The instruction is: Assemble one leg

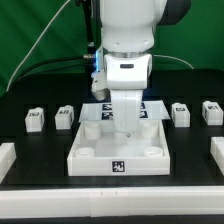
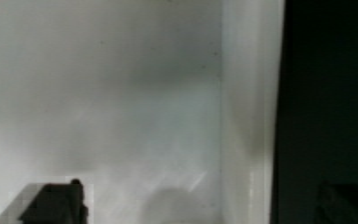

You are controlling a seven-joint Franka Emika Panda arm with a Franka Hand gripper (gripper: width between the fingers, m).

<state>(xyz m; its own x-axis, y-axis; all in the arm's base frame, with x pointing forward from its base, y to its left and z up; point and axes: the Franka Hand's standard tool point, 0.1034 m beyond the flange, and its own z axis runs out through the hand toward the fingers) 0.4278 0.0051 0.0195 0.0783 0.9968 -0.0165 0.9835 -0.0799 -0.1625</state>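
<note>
Large white square plastic tray (image 1: 90, 162) sits mid-desk, with a black-and-white tag on its front wall. Inside it are round raised sockets at the corners. The white arm's gripper (image 1: 125, 128) hangs low over the tray's rear half; can't tell whether it touches.

Four small white stubby plastic legs, each with a black-and-white tag, stand on the black desk (image 1: 40, 185) outside the tray, in a row level with its back edge. The far-left leg (image 1: 33, 120) and inner-left leg (image 1: 65, 116) are on the exterior view's left. The inner-right leg (image 1: 181, 113) and far-right leg (image 1: 210, 110) are on its right. All are well apart from the gripper.

The flat white marker board (image 1: 152, 106) lies behind the tray, partly hidden by the arm.

Wrist view: the gripper (image 2: 197, 205) is released, its dark fingers (image 2: 51, 205) spread wide and holding nothing. A blurred white surface fills most of the view, with a black band along one edge.
</note>
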